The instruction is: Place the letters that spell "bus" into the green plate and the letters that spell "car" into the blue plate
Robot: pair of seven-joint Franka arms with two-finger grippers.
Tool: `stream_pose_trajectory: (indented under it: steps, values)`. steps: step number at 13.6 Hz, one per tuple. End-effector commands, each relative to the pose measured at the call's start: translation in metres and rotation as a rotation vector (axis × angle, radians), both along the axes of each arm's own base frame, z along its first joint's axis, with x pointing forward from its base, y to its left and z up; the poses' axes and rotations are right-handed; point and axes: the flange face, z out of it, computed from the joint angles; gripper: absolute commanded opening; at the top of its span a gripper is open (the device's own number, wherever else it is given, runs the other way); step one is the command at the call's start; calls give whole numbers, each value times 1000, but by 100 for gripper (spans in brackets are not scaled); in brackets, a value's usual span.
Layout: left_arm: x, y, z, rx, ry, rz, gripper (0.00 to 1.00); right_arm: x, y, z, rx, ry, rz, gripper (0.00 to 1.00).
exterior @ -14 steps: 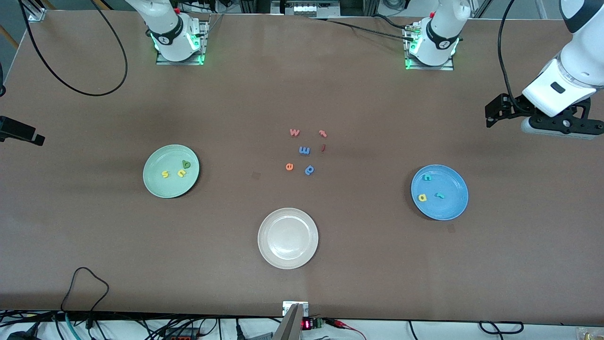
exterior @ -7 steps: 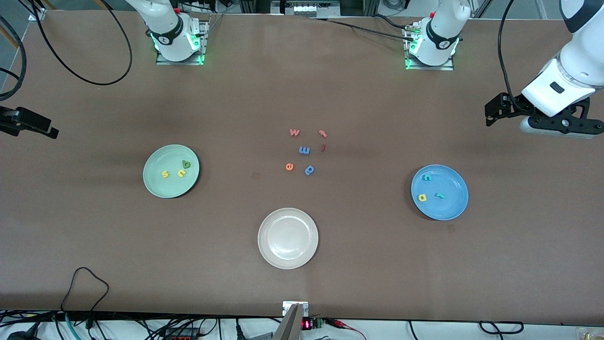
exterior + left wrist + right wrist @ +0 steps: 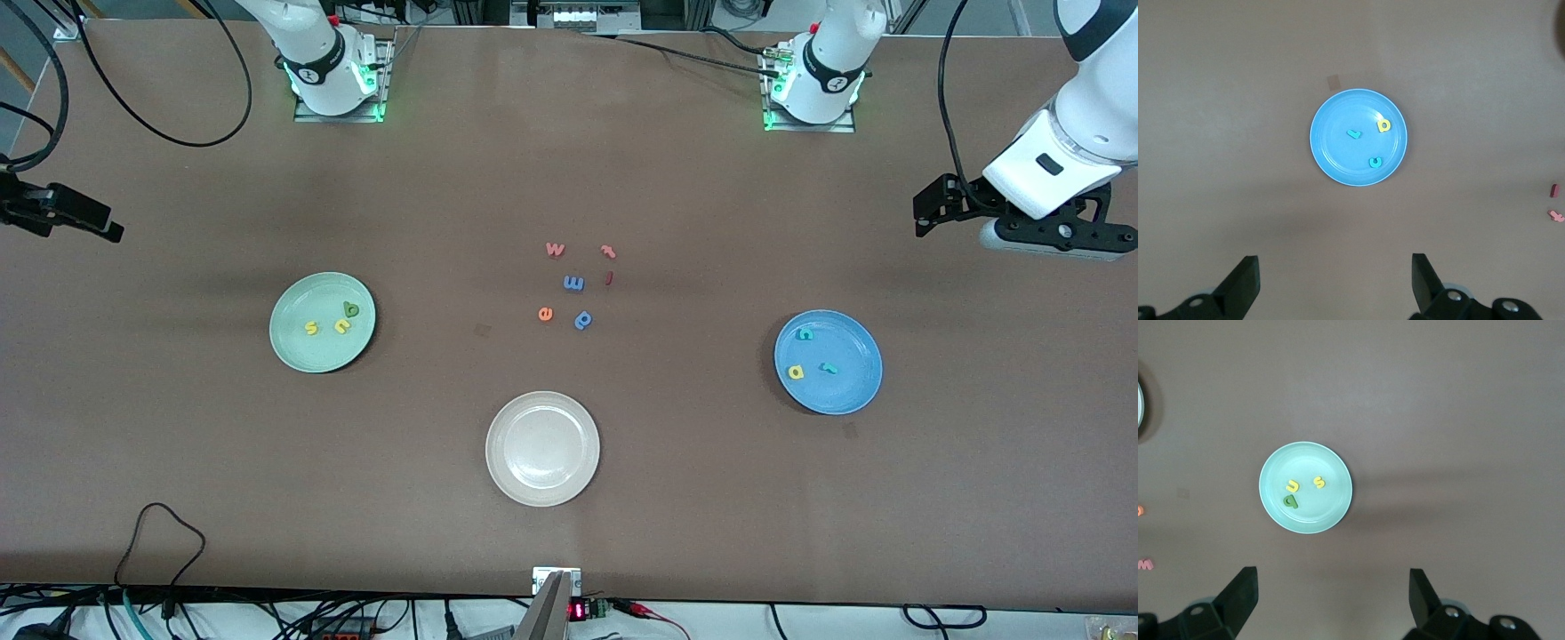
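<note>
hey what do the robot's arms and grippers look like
Both arms are glossy white with dark joint bands, on bases glowing green. The left gripper is black with angular black fingers and a black cable. The right gripper is black too, trailing looping black cables.

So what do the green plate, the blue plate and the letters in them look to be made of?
The green plate and blue plate look like smooth moulded plastic or melamine, going by their flat uniform colour and faint sheen. The "bus" letters and "car" letters look matte and solid-coloured, perhaps foam or soft plastic; they are too small to tell.
</note>
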Motion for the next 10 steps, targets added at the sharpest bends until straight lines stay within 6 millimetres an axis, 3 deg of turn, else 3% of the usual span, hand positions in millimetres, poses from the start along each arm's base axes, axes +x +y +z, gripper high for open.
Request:
stream_pose_trajectory:
  steps: [1, 5, 10]
  values:
    - [-3, -1, 8, 20, 0, -7, 100, -18, 4, 2, -19, -8, -7, 100]
    - [-3, -2, 8, 20, 1, -9, 100, -17, 1, 5, -47, -13, 14, 100]
    - [-3, -1, 8, 20, 1, -7, 100, -8, 15, -3, -73, 2, 46, 100]
